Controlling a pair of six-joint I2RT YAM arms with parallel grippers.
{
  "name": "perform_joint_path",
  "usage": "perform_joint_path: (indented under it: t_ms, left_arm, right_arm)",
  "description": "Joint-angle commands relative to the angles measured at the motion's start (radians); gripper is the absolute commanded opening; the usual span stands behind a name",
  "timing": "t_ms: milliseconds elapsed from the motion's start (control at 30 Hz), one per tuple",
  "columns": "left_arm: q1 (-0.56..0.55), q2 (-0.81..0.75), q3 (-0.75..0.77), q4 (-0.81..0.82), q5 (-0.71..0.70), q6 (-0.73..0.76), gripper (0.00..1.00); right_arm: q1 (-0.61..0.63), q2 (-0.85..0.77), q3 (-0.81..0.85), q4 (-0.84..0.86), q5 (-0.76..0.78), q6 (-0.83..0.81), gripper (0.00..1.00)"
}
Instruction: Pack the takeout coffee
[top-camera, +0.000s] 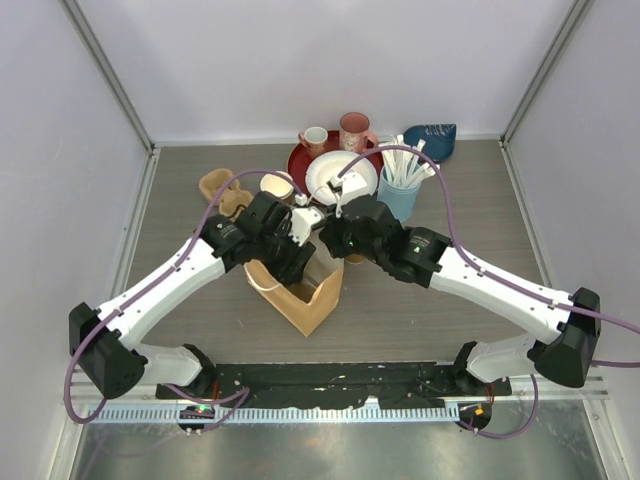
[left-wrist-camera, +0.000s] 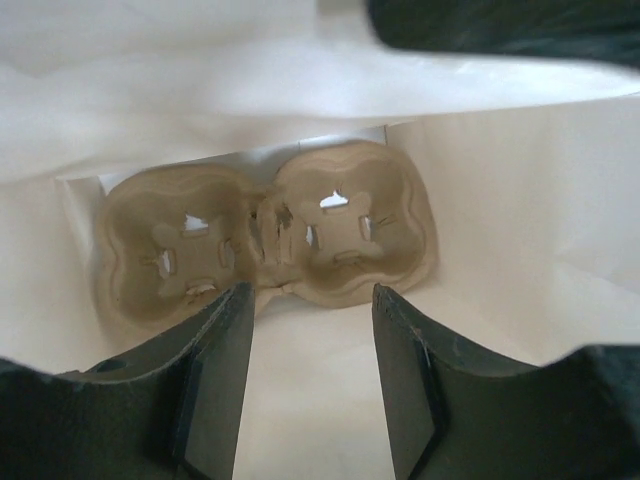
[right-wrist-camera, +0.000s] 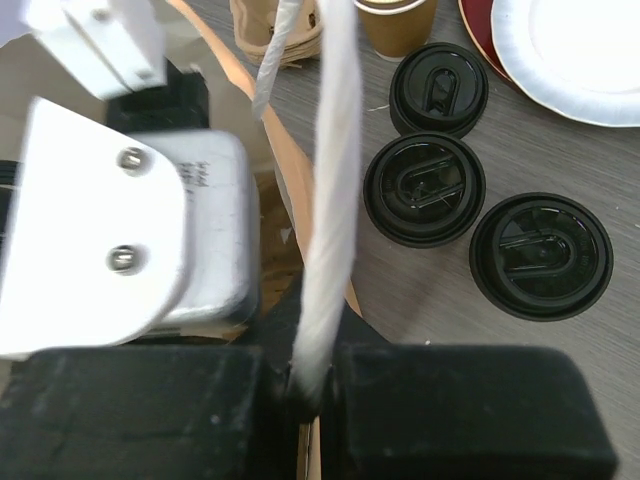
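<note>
1. A brown paper bag (top-camera: 310, 300) stands mouth-up on the table (top-camera: 480, 200), between the two arms.
2. The left gripper (left-wrist-camera: 310, 380) reaches down inside the bag. Its fingers (left-wrist-camera: 215, 380) stand moderately apart with nothing between them, and the bag's white inner walls surround them.
3. A pulp cup carrier (left-wrist-camera: 265, 235) with two wells lies on the bag's floor, just beyond the left fingertips. The floors of both wells are bare.
4. The right gripper (right-wrist-camera: 308, 385) sits at the bag's rim on the right arm's side. Its jaws are closed tight on the bag's white twisted-paper handle (right-wrist-camera: 335, 180), which runs taut away from the fingers.
5. Takeout coffee: three black lids (right-wrist-camera: 424, 190) sit close together on the table outside the bag, just beside its rim on the right arm's side. They are seen from above, so I cannot tell whether cups stand under them.
6. A tan paper cup (right-wrist-camera: 398, 25) stands just beyond those lids.
7. An open paper cup (top-camera: 277, 185), white inside, stands behind the bag.
8. A second pulp carrier (top-camera: 225, 190) lies behind the bag to its left.
9. Further behind the bag is a red plate (top-camera: 300, 160) carrying a white paper plate (top-camera: 325, 170). Near it are a pink mug (top-camera: 353, 130), a white mug (top-camera: 314, 138) and a light-blue cup (top-camera: 397, 200) of straws.
</note>
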Motion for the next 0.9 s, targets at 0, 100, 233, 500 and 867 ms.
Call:
perform_joint_path:
  t_ms: [0,100,233,500,867]
  left_arm:
    - [-0.003,-0.036,0.088,0.029,0.050,-0.014,0.55]
    - [-0.003,-0.040,0.085,0.040,0.045,-0.014,0.57]
    - [-0.003,-0.042,0.079,0.053,0.017,-0.010,0.61]
    - [-0.003,-0.053,0.143,-0.005,-0.029,0.006,0.72]
    - [-0.003,-0.079,0.215,-0.084,0.051,0.030,0.76]
  right_arm:
    - [0.011,0.017,0.053,0.067,0.013,-0.017,0.01]
    - [0.013,0.025,0.054,0.073,0.015,-0.021,0.01]
    - [0.016,0.029,0.054,0.075,0.016,-0.026,0.01]
    - [0.017,0.034,0.045,0.075,0.013,-0.035,0.01]
    - [0.016,0.046,0.034,0.076,0.016,-0.040,0.01]
